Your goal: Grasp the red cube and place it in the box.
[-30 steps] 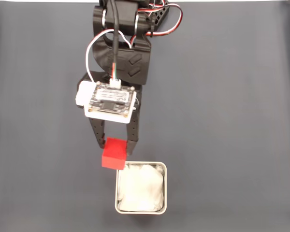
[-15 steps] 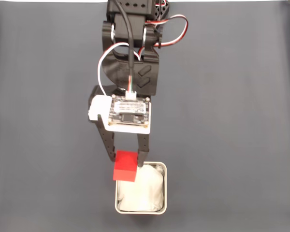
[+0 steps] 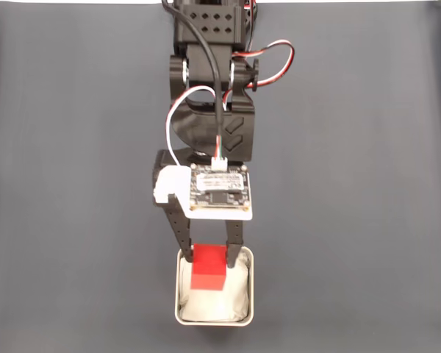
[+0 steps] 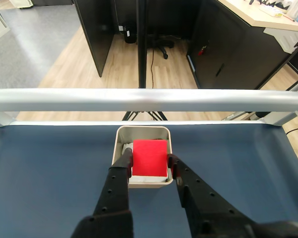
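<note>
Fixed view: fingers (image 3: pixel 209 259) clenched on the red cube (image 3: pixel 208 268), held over the box (image 3: pixel 248 290), toward its upper-left part; white lining bare below and right of the cube. Dark counter (image 3: pixel 353 184) open on all sides.

Wrist view: cube (image 4: pixel 149 157) between both fingers (image 4: pixel 148 164), inside the box rim (image 4: pixel 142 130); metal rail (image 4: pixel 149 99) beyond.

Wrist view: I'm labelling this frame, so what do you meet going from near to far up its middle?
Gripper shut on the red cube → far rim of the box → dark table surface → metal rail → wooden floor.
</note>
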